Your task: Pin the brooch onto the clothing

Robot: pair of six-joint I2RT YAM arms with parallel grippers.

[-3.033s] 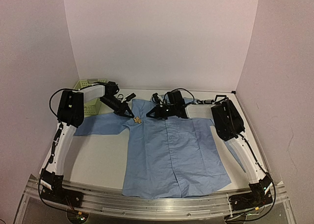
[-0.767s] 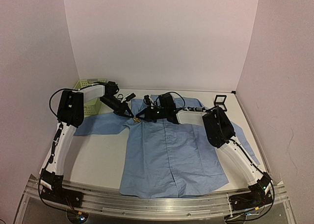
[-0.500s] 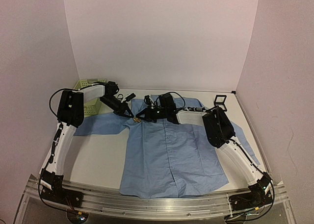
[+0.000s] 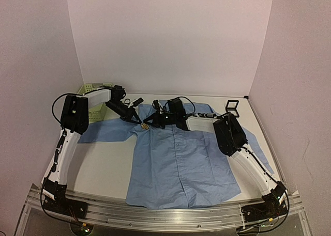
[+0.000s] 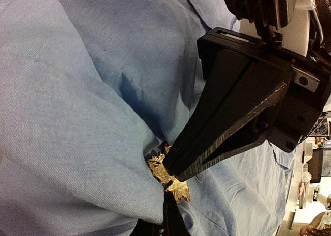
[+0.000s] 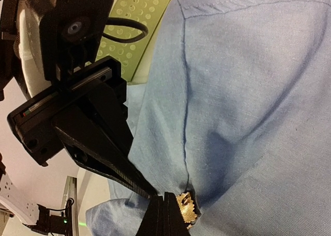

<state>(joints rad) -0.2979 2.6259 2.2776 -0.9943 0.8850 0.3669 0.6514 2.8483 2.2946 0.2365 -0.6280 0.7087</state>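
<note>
The clothing, a light blue shirt (image 4: 181, 158), lies flat on the table with its collar toward the back. The tiny golden brooch (image 4: 145, 126) sits on the shirt's left shoulder area, in a bunched fold of cloth. My left gripper (image 4: 140, 123) reaches in from the left and is shut, its tip pinching the brooch (image 5: 181, 190) at its edge. My right gripper (image 4: 148, 125) comes from the right, also shut, its tip pressed on the brooch (image 6: 187, 207). In the wrist views the left gripper (image 5: 169, 197) and the right gripper (image 6: 166, 197) meet tip to tip.
A pale green basket (image 4: 89, 88) stands at the back left, behind the left arm. A small black square frame (image 4: 231, 106) stands at the back right. The shirt's right sleeve (image 4: 258, 148) runs under the right arm. White walls close in the table.
Since three seconds ago the right arm has swung left, bringing its tip onto the brooch. The left gripper has stayed put, and the last second shows almost no motion.
</note>
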